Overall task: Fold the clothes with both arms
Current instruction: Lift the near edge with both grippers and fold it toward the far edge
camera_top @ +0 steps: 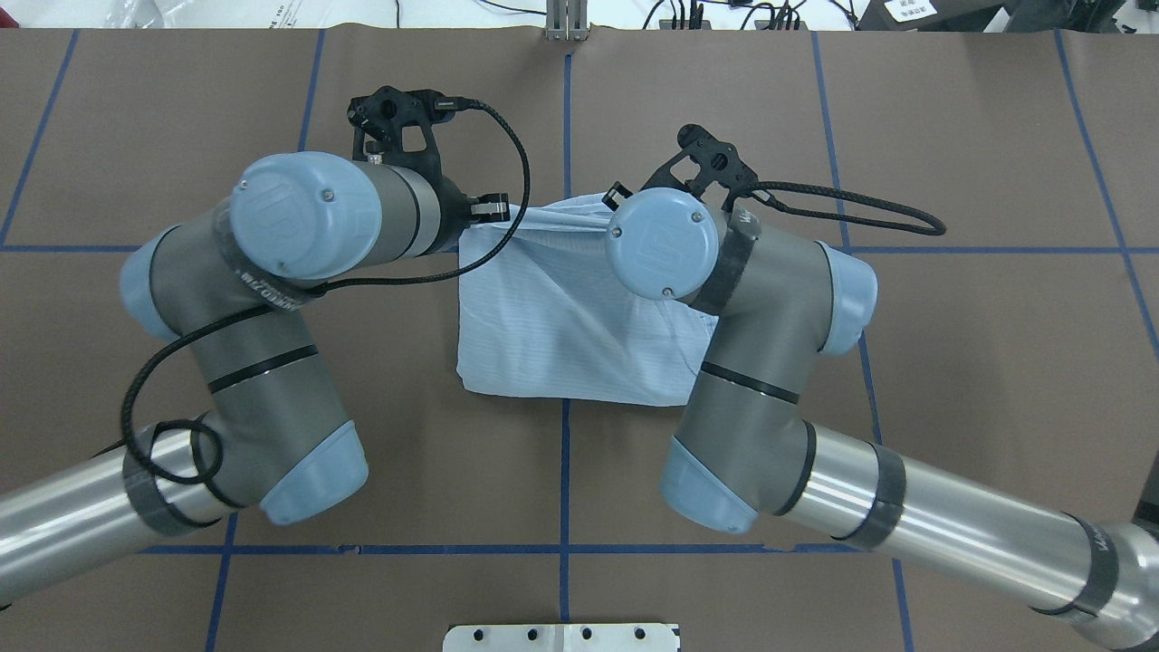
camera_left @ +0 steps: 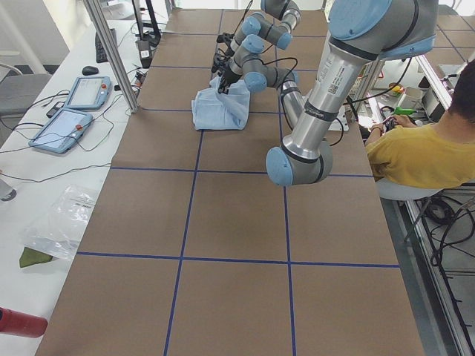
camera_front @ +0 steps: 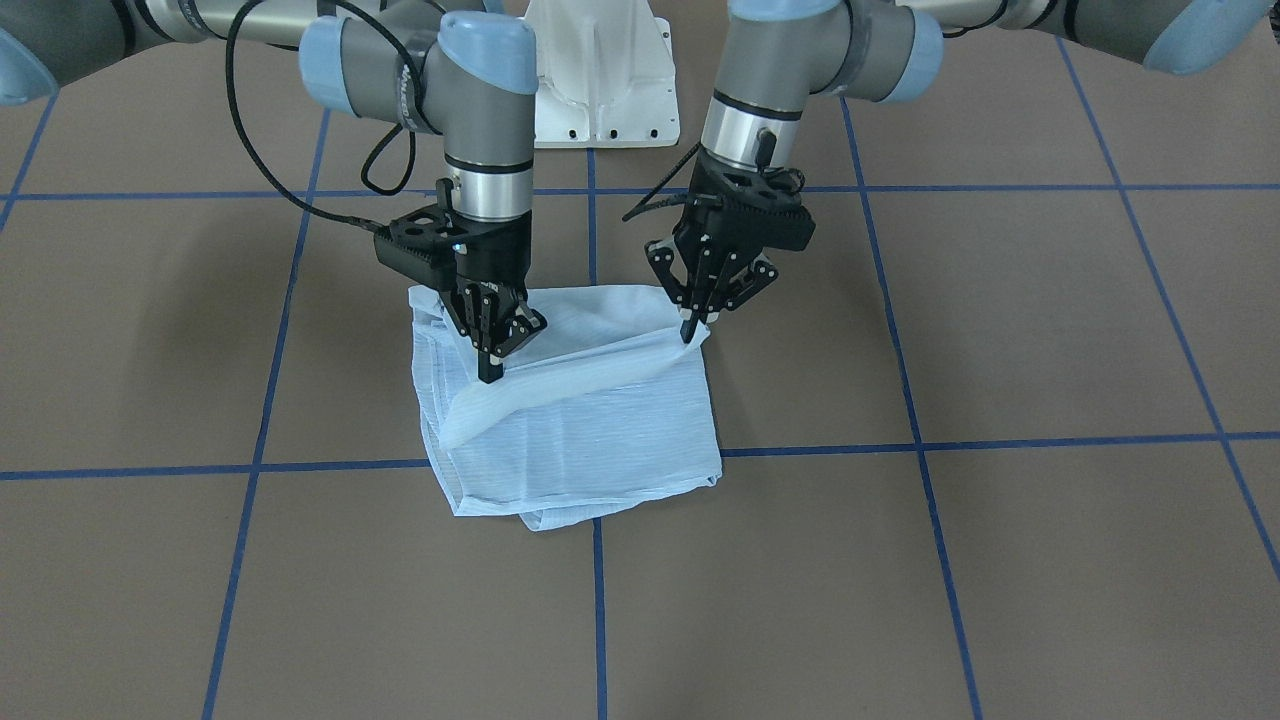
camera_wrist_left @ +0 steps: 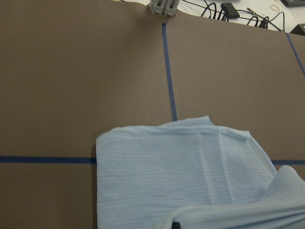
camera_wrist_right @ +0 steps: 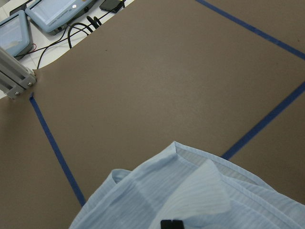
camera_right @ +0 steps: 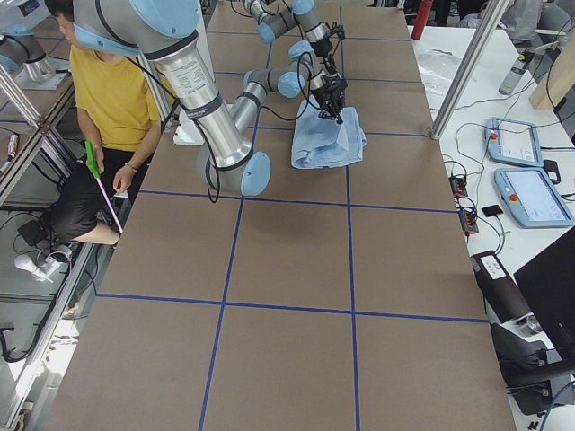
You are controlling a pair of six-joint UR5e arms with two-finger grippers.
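Observation:
The light-blue striped shirt (camera_front: 590, 440) lies folded into a rough square at the table's middle, also seen from above (camera_top: 561, 326). A raised band of cloth runs across its top between the two grippers. My left gripper (camera_front: 690, 330) is shut on that band at the shirt's corner on the front-facing view's right. At the band's other end, my right gripper (camera_front: 490, 375) is shut on it over the shirt. In the overhead view both wrists partly hide the grippers. Each wrist view looks over the shirt (camera_wrist_left: 181, 167) (camera_wrist_right: 157, 195), with only a dark fingertip at the bottom edge.
The white pedestal base (camera_front: 605, 80) stands behind the shirt. Blue tape lines grid the brown table. A person in yellow (camera_left: 423, 156) sits at the robot's side. Teach pendants (camera_right: 521, 162) lie on a side bench.

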